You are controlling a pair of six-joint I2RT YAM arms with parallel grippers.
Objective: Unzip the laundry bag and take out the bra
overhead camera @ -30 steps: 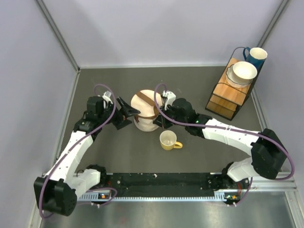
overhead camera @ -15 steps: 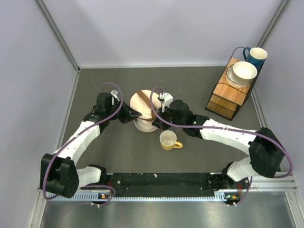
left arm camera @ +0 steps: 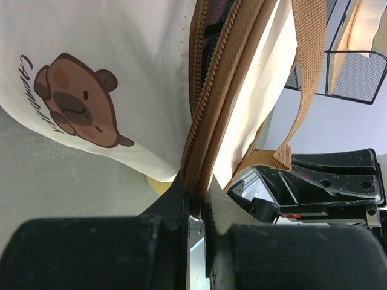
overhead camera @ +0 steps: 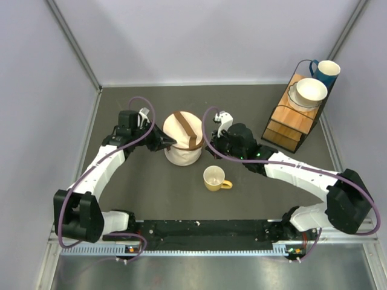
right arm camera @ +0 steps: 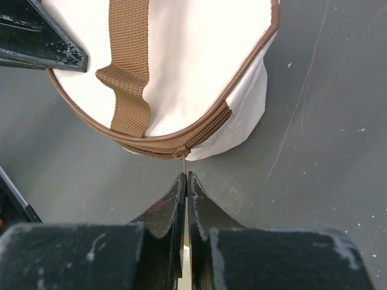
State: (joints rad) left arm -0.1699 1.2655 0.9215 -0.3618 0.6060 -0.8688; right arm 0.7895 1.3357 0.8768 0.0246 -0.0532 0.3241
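The cream laundry bag (overhead camera: 182, 147) with its brown strap stands mid-table between both arms. My left gripper (overhead camera: 165, 143) is at its left side. In the left wrist view that gripper (left arm camera: 196, 192) is shut on the bag's brown zipper rim (left arm camera: 208, 121), beside the bear print (left arm camera: 78, 109). My right gripper (overhead camera: 211, 144) is at the bag's right side. In the right wrist view it (right arm camera: 186, 176) is shut on the thin zipper pull (right arm camera: 184, 162), which hangs from the slider on the bag (right arm camera: 193, 60). The bra is hidden inside.
A yellow mug (overhead camera: 214, 178) stands just in front of the bag. At the back right, a wire and wood rack (overhead camera: 293, 118) carries a white bowl (overhead camera: 309, 90) and a blue mug (overhead camera: 326, 71). Grey walls enclose the table.
My left gripper has moved in and shut on the bag's zipper rim. My right gripper, still shut, has drawn back to the right, and the bag has shifted slightly to the left.
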